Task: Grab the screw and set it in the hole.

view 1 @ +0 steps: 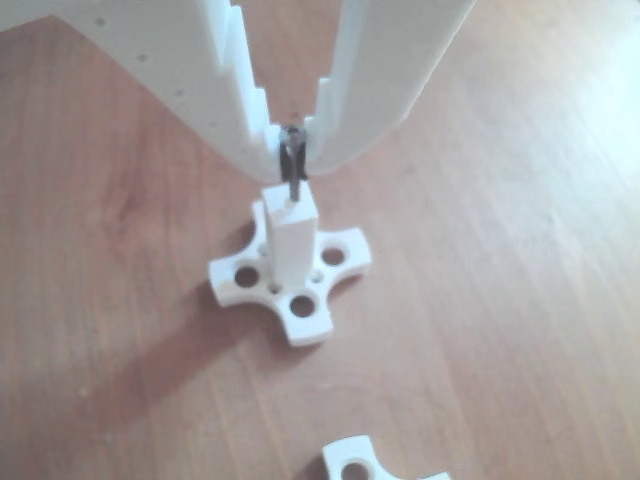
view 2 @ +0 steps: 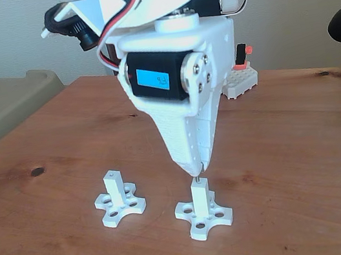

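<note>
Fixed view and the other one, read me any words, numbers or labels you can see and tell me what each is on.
Blue label on the black servo in the fixed view: pale characters, too blurred to read.
White posts, gripper, wooden table: no text in either view.

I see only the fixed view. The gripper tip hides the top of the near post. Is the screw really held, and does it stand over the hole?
Observer: Yes. In the other view the screw is pinched between the closed fingertips of the gripper and hangs upright.
Operator: Has its tip reached the post?
Observer: Its lower end meets the top face of the white post, where the hole lies; I cannot tell how deep it goes.
Operator: Is anything else near the base?
Observer: Dark pads sit on either side of the screw at the fingertips, and part of another white base lies toward the bottom edge of that view.
</note>
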`<state>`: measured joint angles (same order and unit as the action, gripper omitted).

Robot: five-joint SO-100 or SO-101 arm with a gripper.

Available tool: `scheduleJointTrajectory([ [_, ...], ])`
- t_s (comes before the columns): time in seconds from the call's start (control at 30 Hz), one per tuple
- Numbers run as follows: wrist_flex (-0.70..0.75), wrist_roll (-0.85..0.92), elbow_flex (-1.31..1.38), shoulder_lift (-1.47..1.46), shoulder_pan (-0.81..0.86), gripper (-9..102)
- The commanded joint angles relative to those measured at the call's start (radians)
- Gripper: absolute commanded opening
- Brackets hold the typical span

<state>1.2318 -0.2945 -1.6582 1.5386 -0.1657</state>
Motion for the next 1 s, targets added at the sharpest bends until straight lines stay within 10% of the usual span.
scheduleJointTrajectory([
  [0.0, -0.008, 0.002, 0.012, 0.026, -0.008, -4],
  [0.97, -0.015, 0.003, 0.011, 0.011, -0.009, -4],
])
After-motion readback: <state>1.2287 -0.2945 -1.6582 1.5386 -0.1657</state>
